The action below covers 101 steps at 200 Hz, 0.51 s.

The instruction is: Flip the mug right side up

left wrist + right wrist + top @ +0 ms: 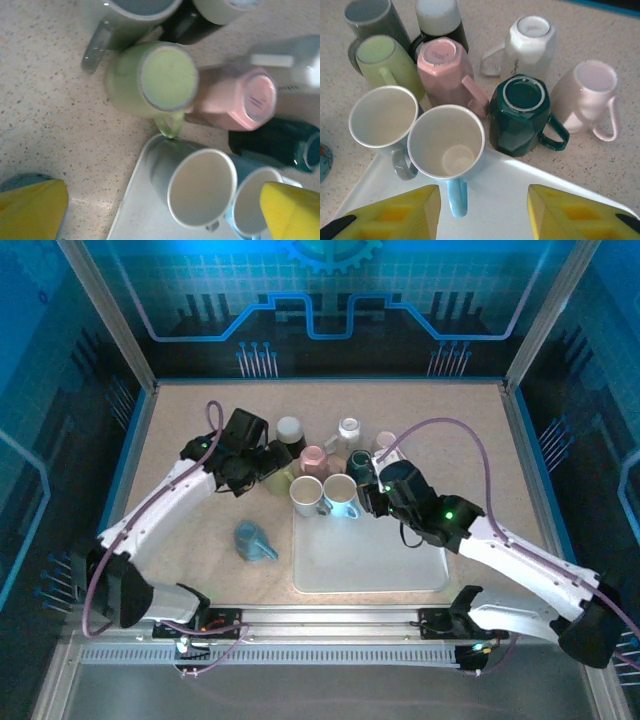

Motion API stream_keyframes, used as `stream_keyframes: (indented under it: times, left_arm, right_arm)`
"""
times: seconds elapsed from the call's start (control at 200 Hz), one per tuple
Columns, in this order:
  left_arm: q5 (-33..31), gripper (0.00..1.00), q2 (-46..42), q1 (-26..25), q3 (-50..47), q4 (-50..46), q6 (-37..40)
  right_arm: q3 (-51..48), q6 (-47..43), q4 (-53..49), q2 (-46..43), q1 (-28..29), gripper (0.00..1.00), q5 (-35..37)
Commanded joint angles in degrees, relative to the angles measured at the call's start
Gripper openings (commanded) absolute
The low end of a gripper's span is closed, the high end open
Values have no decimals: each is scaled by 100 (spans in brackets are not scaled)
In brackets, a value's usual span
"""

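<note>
Several mugs stand bottom-up at the tray's far edge: light green [160, 80] [385, 62], pink [245, 97] [445, 67], dark green [520, 112], white [530, 42] and pale pink [587, 95]. A grey mug [382, 117] and a light blue mug [447, 142] stand upright on the white tray [520, 200]. My left gripper [245, 472] [162, 220] hovers open above the grey mug, near the light green one. My right gripper [372, 492] [482, 215] is open over the tray, just in front of the light blue and dark green mugs, holding nothing.
A teal mug [252, 540] lies on its side on the table left of the tray [370, 560]. A dark grey bottom-up mug [370, 20] and a black mug with a white base [440, 22] stand behind the cluster. Frame posts and walls ring the table.
</note>
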Motion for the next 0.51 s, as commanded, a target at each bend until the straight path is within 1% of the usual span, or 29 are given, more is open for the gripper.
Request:
stream_keyframes:
  times: [0.0, 0.195, 0.33, 0.5]
  left_arm:
    - [12, 99, 298, 183, 351, -346, -912]
    - [-19, 99, 1228, 300, 930, -435, -1072]
    - [-7, 99, 1771, 314, 1340, -552, -1117]
    - [-219, 99, 2350, 314, 1800, -839, -1152]
  right_arm:
    - [-240, -20, 194, -310, 76, 50, 241]
    - [-456, 134, 228, -573, 74, 49, 996]
    - [-496, 184, 227, -722, 84, 49, 991]
    - [-561, 149, 347, -916, 70, 49, 983]
